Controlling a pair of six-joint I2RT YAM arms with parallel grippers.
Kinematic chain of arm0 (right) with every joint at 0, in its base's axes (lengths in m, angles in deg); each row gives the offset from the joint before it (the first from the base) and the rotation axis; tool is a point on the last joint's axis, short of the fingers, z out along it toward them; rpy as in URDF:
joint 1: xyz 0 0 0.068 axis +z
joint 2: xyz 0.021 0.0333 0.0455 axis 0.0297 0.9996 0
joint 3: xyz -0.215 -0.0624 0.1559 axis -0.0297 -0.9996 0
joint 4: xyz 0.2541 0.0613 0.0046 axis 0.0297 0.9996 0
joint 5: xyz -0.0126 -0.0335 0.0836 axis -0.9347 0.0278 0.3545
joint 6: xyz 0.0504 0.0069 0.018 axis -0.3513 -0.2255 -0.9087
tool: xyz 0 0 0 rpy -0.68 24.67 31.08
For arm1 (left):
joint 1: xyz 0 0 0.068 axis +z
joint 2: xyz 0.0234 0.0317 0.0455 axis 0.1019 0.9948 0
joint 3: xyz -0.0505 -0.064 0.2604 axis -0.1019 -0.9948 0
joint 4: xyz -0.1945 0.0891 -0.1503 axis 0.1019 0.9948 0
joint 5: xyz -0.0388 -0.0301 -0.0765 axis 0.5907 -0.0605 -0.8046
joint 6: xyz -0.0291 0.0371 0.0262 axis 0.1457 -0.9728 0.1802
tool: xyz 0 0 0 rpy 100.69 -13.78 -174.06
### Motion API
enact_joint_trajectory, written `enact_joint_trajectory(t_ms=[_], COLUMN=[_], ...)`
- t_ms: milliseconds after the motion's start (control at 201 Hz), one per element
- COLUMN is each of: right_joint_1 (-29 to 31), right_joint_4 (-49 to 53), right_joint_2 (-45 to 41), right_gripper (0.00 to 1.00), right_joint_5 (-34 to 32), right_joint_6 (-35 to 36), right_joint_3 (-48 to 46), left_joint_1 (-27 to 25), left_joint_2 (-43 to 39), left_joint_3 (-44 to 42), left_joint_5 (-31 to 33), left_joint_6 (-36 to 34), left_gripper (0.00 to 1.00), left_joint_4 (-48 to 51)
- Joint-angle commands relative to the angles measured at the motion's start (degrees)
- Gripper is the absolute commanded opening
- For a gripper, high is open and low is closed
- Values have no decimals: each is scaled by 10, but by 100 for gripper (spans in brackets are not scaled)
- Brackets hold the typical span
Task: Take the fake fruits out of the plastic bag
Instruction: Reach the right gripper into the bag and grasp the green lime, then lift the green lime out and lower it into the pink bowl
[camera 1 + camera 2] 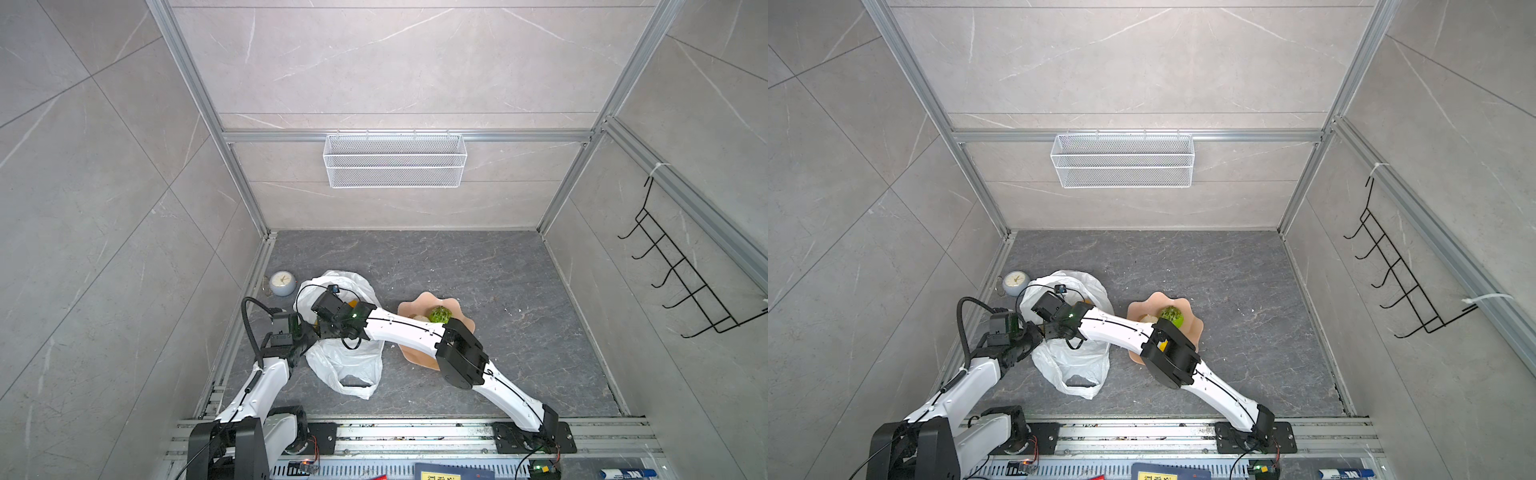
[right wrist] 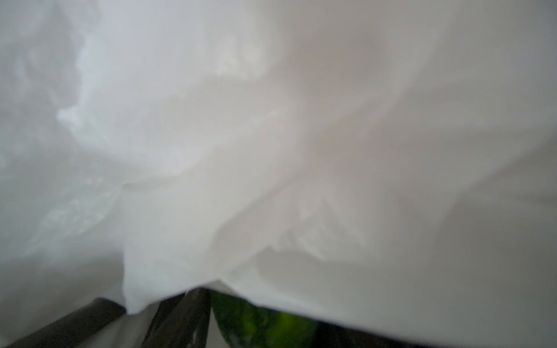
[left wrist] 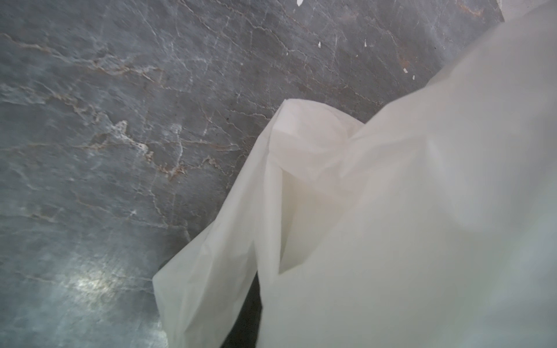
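A bumpy green fake fruit [image 1: 439,314] and a cream one [image 1: 419,319] sit on the wavy-edged pink plate [image 1: 419,300] while I fish in the crinkly white plastic bag [image 1: 345,368] on the grey bench [image 1: 498,291]; film hides my left and right jaws, so I cannot tell their opening or hold, and next I must pinch fruit, not film.

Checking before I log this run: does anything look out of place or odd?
Nothing looks spilled or broken. Two oddities: the plastic bag fills nearly the whole right wrist view, blanking it, and a small clock sits by the left wall, unrelated to the task. The bumpy green fruit sits on the pink plate.
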Motion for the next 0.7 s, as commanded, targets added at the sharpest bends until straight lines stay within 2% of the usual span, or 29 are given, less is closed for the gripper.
enact_joint_trajectory(t_ms=[0,124,368,563,692], right_joint_1=[3,3,6,8,8], right_joint_4=[26,22,-16,-108,-124], right_joint_2=[15,6,-55,-172,-251], right_gripper=[53,46,44,44,44], right_joint_5=[-5,-8,-7,-2,-23], right_joint_6=[6,11,28,59,78], right_joint_3=[26,18,-51,-201,-283], left_joint_1=[-3,-2,-3,-2,-2], left_joint_2=[3,3,1,-3,-8], left_joint_3=[1,1,0,-2,-5], left_joint_5=[-16,-16,-12,-10,-10], left_joint_6=[-13,-13,-14,-16,-17], left_gripper=[15,15,15,14,14], left_joint_4=[-19,-19,-17,-21,-22])
